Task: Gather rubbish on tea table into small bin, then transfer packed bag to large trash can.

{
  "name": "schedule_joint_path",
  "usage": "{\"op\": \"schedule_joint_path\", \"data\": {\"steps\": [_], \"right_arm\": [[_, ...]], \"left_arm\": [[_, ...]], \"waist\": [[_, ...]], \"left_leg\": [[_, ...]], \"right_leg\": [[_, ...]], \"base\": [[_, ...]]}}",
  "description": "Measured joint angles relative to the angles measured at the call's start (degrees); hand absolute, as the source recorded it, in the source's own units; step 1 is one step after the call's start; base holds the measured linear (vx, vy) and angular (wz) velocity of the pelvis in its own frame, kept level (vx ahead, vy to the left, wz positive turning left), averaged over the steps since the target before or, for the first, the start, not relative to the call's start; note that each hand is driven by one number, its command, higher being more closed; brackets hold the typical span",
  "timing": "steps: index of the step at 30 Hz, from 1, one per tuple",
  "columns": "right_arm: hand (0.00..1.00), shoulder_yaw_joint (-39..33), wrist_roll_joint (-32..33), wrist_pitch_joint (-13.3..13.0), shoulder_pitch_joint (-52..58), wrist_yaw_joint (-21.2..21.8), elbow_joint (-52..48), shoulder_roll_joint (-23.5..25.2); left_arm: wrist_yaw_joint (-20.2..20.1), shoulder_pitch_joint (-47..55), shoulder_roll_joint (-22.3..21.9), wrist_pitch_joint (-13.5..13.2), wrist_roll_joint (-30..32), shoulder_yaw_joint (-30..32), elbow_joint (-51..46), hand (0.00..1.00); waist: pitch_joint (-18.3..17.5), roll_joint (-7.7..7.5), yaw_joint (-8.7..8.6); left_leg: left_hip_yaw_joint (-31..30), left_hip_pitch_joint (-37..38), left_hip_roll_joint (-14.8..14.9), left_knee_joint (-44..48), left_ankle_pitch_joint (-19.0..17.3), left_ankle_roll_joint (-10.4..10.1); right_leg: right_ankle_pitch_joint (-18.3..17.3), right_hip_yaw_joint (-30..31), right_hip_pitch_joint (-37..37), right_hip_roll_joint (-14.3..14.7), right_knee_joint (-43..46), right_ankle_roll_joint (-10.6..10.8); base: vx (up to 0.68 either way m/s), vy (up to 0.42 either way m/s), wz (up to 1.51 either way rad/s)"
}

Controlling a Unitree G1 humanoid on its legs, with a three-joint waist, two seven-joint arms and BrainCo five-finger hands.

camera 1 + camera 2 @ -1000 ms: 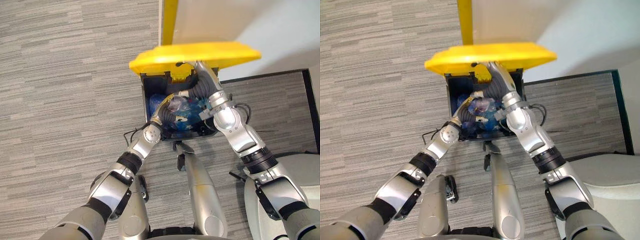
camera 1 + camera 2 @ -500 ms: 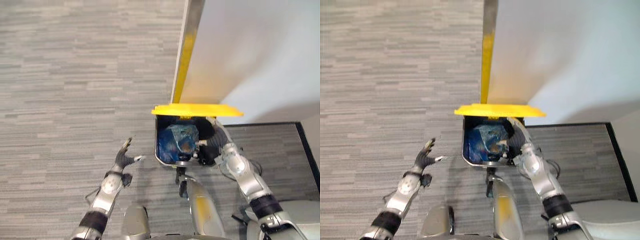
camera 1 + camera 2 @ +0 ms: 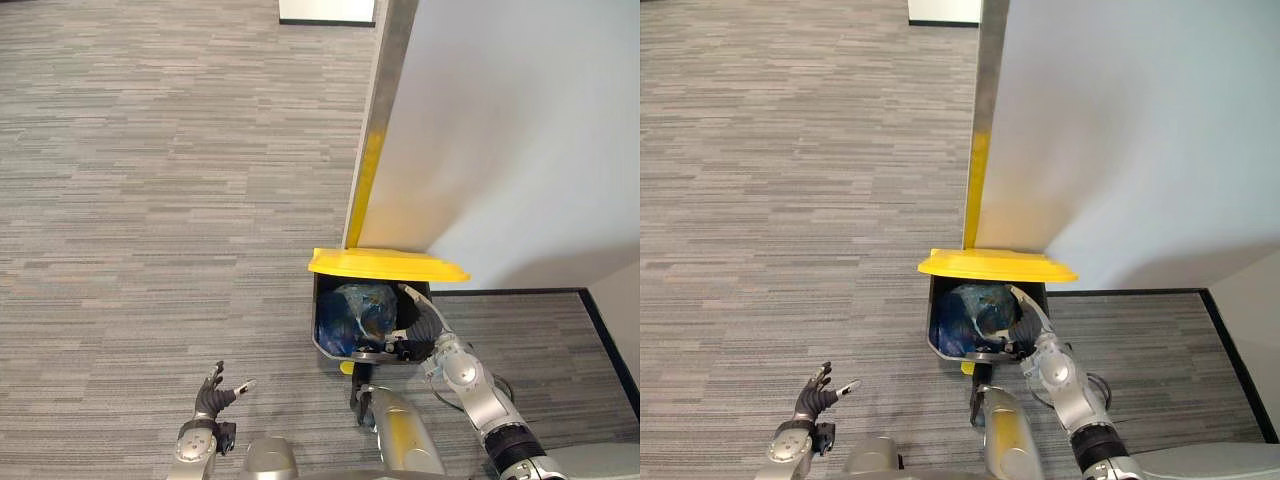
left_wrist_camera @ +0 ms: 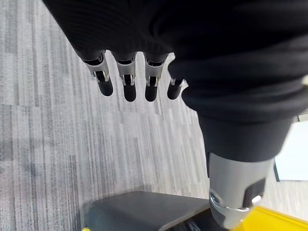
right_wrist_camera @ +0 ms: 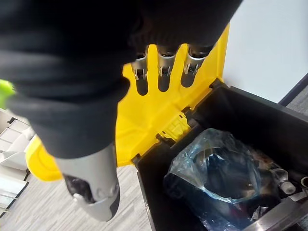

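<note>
Yellow lid is up over the black trash can, with the blue packed bag sitting inside. Left hand is off over the carpet. Left wrist view: fingers straight, holding nothing. Right wrist view: right hand has straight fingers up by the lid's underside, bag below.

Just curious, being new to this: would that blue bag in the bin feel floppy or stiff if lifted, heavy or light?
Probably floppy: the blue bag is thin, crinkled, see-through film slumped in the black bin. Likely light for its size, as it looks loosely filled. Its contents could shift when lifted.
</note>
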Motion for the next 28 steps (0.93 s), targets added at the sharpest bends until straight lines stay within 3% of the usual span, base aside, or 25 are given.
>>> {"op": "schedule_joint_path", "data": {"steps": [4, 7, 9, 10, 11, 12, 14, 15, 16, 17, 18, 19, 21, 23, 28], "right_arm": [[0.0, 0.0, 0.01, 0.02, 0.94, -0.01, 0.54, 0.07], [0.0, -0.07, 0.03, 0.02, 1.79, -0.06, 1.18, 0.1], [0.0, -0.27, 0.07, 0.02, 4.98, -0.05, 0.99, 0.8], [0.0, -0.5, 0.18, 0.02, 5.65, -0.04, 0.97, 1.12], [0.0, -1.15, 0.85, 0.04, 7.63, 0.07, 0.94, 1.92], [0.0, -1.96, 1.71, 0.01, 9.57, 0.13, 1.1, 2.28], [0.0, -3.72, 2.77, 0.02, 12.8, 0.2, 1.15, 2.54], [0.0, -4.9, 2.91, -0.06, 14.07, 0.2, 1.63, 2.99], [0.0, -5.3, 2.95, -0.17, 14.25, 0.19, 2.42, 3.13], [0.0, -6.92, 2.99, -0.45, 14.12, 0.18, 5.45, 3.56], [0.0, -7.7, 3.01, -0.27, 13.88, 0.09, 7.01, 3.45], [0.0, -9.09, 3.03, 0.1, 12.95, -0.16, 10.69, 3.14], [0.0, -9.17, 3.52, 0.38, 11.13, -0.24, 14.97, 1.81], [0.0, -9.13, 4.53, 0.83, 10.21, -0.4, 18.86, 1.28], [0.0, -9.13, 4.77, 0.99, 10.3, -0.9, 21.25, 0.97]], "left_arm": [[-0.05, 1.33, -0.42, 0.0, 0.09, 0.2, 1.79, 0.0], [-0.05, 1.51, -1.14, 0.07, 0.11, 0.54, 4.49, 0.0], [-0.05, 1.36, -1.0, 0.09, 0.1, 0.59, 5.04, 0.0], [-0.06, 1.43, -0.99, 0.11, 0.09, 0.7, 5.13, 0.0], [-0.08, 0.9, -1.48, 0.06, 0.13, 0.99, 6.02, 0.0], [-0.08, 0.61, -1.36, 0.16, 0.14, 1.75, 7.31, 0.0], [-0.06, 0.52, -1.14, 0.94, 0.11, 2.29, 8.4, 0.0], [-0.06, 0.59, -0.64, 1.26, 0.11, 2.61, 8.7, 0.0], [-0.07, 0.5, -0.35, 1.3, 0.11, 2.83, 8.86, 0.0], [-0.16, -0.87, -0.04, 1.69, 0.1, 4.24, 9.46, 0.0], [-0.21, -1.9, -0.46, 2.23, 0.08, 5.0, 10.03, 0.0], [-0.22, -2.99, -0.95, 2.37, 0.06, 6.68, 10.08, 0.0], [-0.2, -4.82, -1.21, 2.27, -0.06, 7.33, 10.15, 0.0], [-0.18, -5.77, -1.1, 2.12, -0.13, 7.29, 10.8, 0.0], [-0.21, -6.45, -0.85, 2.2, -0.19, 7.26, 12.69, 0.0]], "waist": [[-0.97, -0.79, 0.2], [-1.01, -0.94, 0.17], [-0.83, -2.26, -0.05], [-0.74, -2.5, -0.03], [-0.47, -1.92, -0.07], [-0.81, -2.48, -0.23], [-1.08, -2.52, -0.2], [-1.65, -2.99, -0.22], [-2.01, -3.24, -0.21], [-2.98, -4.53, -0.42], [-3.24, -3.9, -0.13], [-3.88, -2.77, 0.01], [-4.12, -0.99, -0.17], [-5.05, 0.49, -0.11], [-5.93, 1.61, -0.09]], "left_leg": [[0.48, 0.95, -0.84, 0.68, -0.06, 0.11], [1.7, 1.04, -1.02, 3.39, -0.61, 0.93], [2.44, 0.83, -1.89, 5.69, -0.94, 1.43], [2.6, 0.7, -1.69, 5.58, -0.87, 1.55], [3.55, -0.24, -0.67, 5.32, 0.37, 2.06], [3.92, -0.95, -0.59, 5.26, 1.14, 2.03], [3.8, -1.21, 0.54, 4.24, 2.1, 1.26], [3.8, -2.24, 0.99, 3.45, 2.98, 0.52], [3.84, -3.26, 1.22, 3.42, 3.32, 0.19], [3.77, -5.25, 0.89, 3.22, 4.3, -0.76], [3.81, -5.79, 1.21, 1.8, 5.37, -1.18], [4.16, -5.41, 1.3, -4.4, 9.38, -0.44], [5.39, -4.67, 1.93, -9.85, 12.97, -0.51], [7.09, -4.17, 2.79, -12.95, 14.71, -0.58], [8.47, -3.49, 2.89, -15.74, 15.88, -0.59]], "right_leg": [[0.31, 0.8, 0.66, -0.49, 0.25, 0.53], [1.29, 2.02, 1.37, -0.5, 0.12, 2.07], [1.54, 3.03, 1.61, -0.98, -0.36, 2.98], [0.25, 2.57, 1.5, -1.09, -0.43, 4.8], [-1.8, 1.99, -1.7, -2.08, 8.42, 2.55], [-4.36, 1.85, -4.76, -3.3, 23.58, -1.45], [-8.68, 1.97, -3.64, -3.96, 37.8, -2.46], [-11.13, 2.6, -0.84, -4.81, 40.72, -0.72], [-13.98, 3.29, 0.58, -5.08, 39.83, 0.94], [-17.15, 2.37, 1.86, -4.29, 33.98, 2.29], [-17.65, 2.26, 2.52, -2.98, 30.48, 1.9], [-17.07, 3.37, 4.62, -0.21, 20.41, 0.11], [-13.36, 4.12, 6.03, 2.29, 11.94, -3.35], [-9.79, 5.23, 6.77, 4.25, 6.43, -3.66], [-4.69, 6.57, 9.12, 5.59, -1.94, -2.8]], "base": [[-0.1, 0.051, -0.07], [-0.15, 0.066, -0.2], [-0.22, 0.084, -0.21], [-0.24, -0.014, -0.22], [-0.24, -0.076, -0.18], [-0.22, -0.098, -0.12], [-0.13, -0.114, -0.08], [-0.07, -0.137, -0.11], [-0.03, -0.175, -0.14], [-0.02, -0.147, -0.16], [-0.03, -0.189, -0.38], [-0.04, -0.124, -0.37], [-0.07, -0.092, -0.51], [-0.14, -0.034, -0.51], [-0.12, 0.02, -0.23]]}}
